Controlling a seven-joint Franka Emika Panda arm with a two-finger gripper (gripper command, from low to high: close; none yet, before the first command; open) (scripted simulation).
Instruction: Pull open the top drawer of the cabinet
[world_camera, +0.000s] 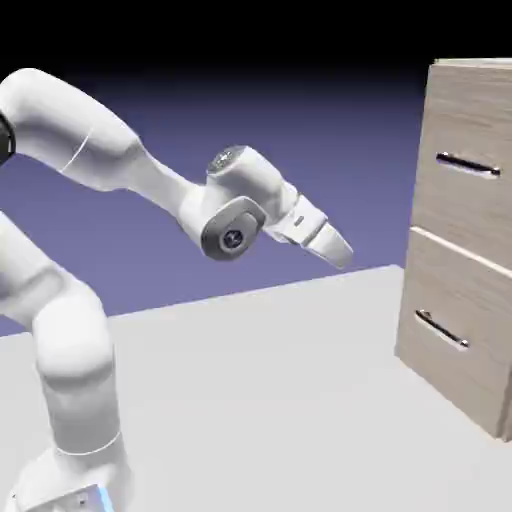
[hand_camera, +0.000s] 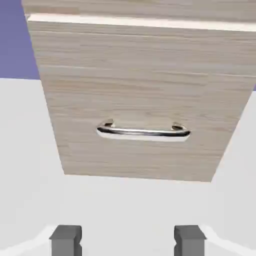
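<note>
Two grey fingertips (hand_camera: 66, 240) sit at the bottom of the hand view, set wide apart with only bare bench between them: the pincer (world_camera: 342, 254) is spread and pinching nothing. In the exterior view it hangs in the air on the end of the white arm (world_camera: 120, 160), tilted downward and pointing toward the cabinet (world_camera: 462, 340), well apart from it.

The cabinet is a tall box of light-brown wood grain with two stacked drawer fronts. The top drawer (world_camera: 470, 205) lies ahead of the pincer and above its tips; its front is flush with the cabinet, shut, and carries a slim horizontal metal bar handle (world_camera: 468, 165). The lower drawer (hand_camera: 140, 100) is the one the hand view faces squarely, its own bar handle (hand_camera: 143, 131) straight ahead of the pincer, with a pale seam above it where the upper front begins.

The bench (world_camera: 260, 400) is a plain light grey surface, bare beneath the pincer. Behind is a flat blue-violet backdrop (world_camera: 250, 110), darkening to black at the top.
</note>
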